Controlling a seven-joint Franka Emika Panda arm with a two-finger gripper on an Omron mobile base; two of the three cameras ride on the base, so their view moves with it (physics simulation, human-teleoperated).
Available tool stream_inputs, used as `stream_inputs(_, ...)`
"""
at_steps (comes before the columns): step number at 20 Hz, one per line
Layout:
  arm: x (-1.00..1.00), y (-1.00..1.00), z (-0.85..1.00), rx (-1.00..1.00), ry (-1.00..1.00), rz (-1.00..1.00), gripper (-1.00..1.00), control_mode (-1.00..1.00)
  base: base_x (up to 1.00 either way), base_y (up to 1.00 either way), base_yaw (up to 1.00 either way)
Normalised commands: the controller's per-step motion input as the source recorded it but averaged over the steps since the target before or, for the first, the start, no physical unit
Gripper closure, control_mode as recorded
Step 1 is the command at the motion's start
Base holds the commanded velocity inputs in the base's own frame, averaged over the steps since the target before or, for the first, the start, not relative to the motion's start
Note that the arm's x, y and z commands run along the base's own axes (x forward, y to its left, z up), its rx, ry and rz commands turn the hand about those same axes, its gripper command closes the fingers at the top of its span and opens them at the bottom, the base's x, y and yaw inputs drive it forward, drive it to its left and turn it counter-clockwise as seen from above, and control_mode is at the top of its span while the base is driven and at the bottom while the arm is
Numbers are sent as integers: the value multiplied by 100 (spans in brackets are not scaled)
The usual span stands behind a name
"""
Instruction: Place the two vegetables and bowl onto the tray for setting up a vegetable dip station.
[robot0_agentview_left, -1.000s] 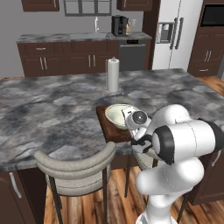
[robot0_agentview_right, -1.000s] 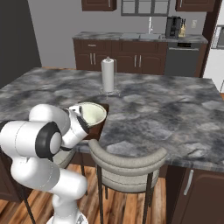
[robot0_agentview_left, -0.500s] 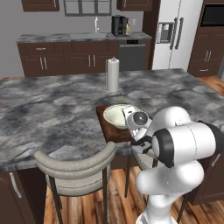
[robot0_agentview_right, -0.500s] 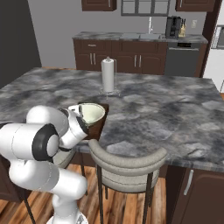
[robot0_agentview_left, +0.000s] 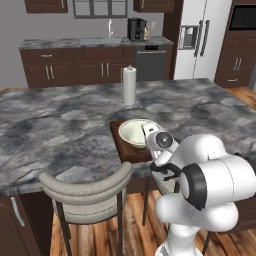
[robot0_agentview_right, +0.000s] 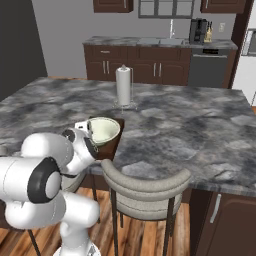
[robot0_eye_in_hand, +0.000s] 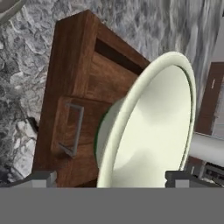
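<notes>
The bowl rests on the dark wooden tray near the front edge of the grey marble worktop, directly ahead of the jaws. In the hand view the bowl's rim lies between the two fingertips, with a little green showing under its edge. The gripper stands released, jaws spread wide on either side of the bowl, grasping nothing. Beyond the tray stands a white paper-towel roll. A grey chair sits below the worktop edge, beside the arm.
</notes>
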Motion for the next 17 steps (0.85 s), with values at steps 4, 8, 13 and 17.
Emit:
stream_inputs(4, -40, -4, 52, 0, 0, 0, -100, -100, 0, 0, 0)
stream_inputs(8, -37, -9, 65, 0, 0, -1, -100, -100, 0, 0, 0)
stream_inputs(13, -13, -1, 74, 0, 3, -2, -100, -100, 0, 0, 0)
stream_inputs(17, -26, -3, 76, 0, 7, -3, -100, -100, 0, 0, 0)
